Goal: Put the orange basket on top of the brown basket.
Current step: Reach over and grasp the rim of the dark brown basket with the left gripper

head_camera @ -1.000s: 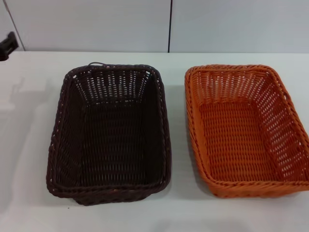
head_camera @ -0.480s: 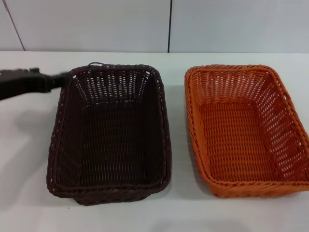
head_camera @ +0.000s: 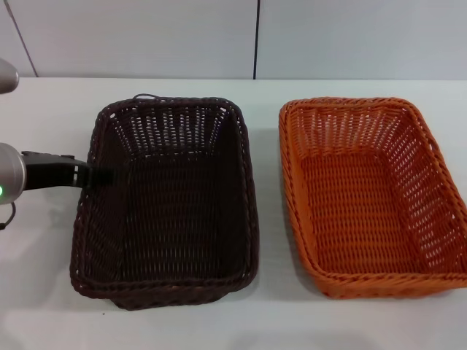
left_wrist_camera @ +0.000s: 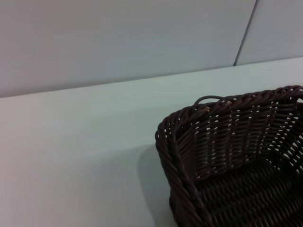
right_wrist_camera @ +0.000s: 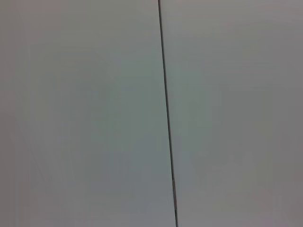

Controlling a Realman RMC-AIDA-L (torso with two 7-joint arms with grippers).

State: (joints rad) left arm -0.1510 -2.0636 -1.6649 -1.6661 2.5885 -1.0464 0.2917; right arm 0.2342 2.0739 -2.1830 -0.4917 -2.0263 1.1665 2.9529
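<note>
The brown basket (head_camera: 166, 200) sits on the white table (head_camera: 44, 292) at the robot's left, nearest the viewer at its front rim; the orange basket (head_camera: 372, 197) lies beside it at the right, apart, both upright and empty. The left gripper (head_camera: 98, 176) reaches in level from the left and sits at the brown basket's left rim; whether its fingers are spread or pressed together cannot be told. The right gripper is not in view; its wrist camera shows only a blank wall panel.

Judgement: the orange basket is untouched and the stacking is not yet begun. The left gripper is placed to steady the brown basket. The orange basket's rim should be gripped firmly, lifted clear, aligned lengthwise and lowered squarely.
</note>
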